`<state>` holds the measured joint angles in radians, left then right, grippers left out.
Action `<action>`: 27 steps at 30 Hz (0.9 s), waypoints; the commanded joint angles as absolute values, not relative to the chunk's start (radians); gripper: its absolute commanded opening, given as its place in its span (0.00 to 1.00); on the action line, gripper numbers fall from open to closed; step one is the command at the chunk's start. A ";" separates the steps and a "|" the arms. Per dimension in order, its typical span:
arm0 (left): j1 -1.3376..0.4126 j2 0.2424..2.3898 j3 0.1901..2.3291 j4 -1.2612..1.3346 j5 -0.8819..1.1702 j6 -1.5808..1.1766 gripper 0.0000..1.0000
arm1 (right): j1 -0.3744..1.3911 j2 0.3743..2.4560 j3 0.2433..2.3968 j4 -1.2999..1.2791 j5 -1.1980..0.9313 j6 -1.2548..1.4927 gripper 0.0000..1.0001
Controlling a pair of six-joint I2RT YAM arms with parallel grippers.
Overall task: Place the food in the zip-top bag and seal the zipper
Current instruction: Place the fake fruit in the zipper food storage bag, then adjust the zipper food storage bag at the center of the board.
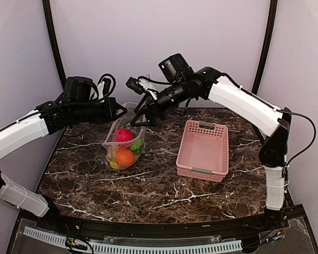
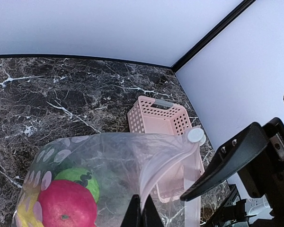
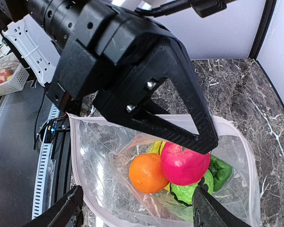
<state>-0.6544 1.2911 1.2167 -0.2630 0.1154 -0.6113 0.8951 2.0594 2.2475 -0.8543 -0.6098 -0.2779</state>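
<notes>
The zip-top bag (image 1: 112,138) stands on the marble table with its mouth pulled up. My left gripper (image 2: 142,213) is shut on the zipper (image 2: 156,165) at the bag's mouth edge. The food lies inside the bag: an orange (image 3: 148,172), a red-pink ball (image 3: 184,163), a green striped ball, a green pepper and a yellow piece (image 3: 156,146). My right gripper (image 3: 137,213) hovers over the open mouth from the other side, open, its fingers (image 3: 68,212) wide apart with nothing between them. From above, the right gripper (image 1: 142,117) faces the left gripper (image 1: 121,112) across the bag's top.
A pink lattice basket (image 1: 204,150) sits to the right of the bag with nothing in it. In the left wrist view the basket (image 2: 156,116) lies beyond the bag, near the back right corner. Flat walls close the table at the back and sides.
</notes>
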 commanded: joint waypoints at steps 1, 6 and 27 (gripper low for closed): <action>-0.657 1.264 1.223 -0.259 0.115 -0.596 0.01 | 0.900 1.958 2.269 -0.857 -0.572 -0.332 0.77; -0.656 1.274 1.231 -0.251 0.145 -0.542 0.01 | 0.841 1.869 2.174 -0.856 -0.560 -0.416 0.76; -0.658 1.466 1.437 -0.404 0.568 -0.287 0.01 | 0.652 1.640 1.794 -0.883 -0.849 -0.569 0.64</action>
<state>-0.6548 1.4422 1.4757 -0.4198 0.5175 -0.2890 0.6418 1.6642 1.8561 -0.8837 -0.7834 -0.5392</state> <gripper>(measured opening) 0.007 0.646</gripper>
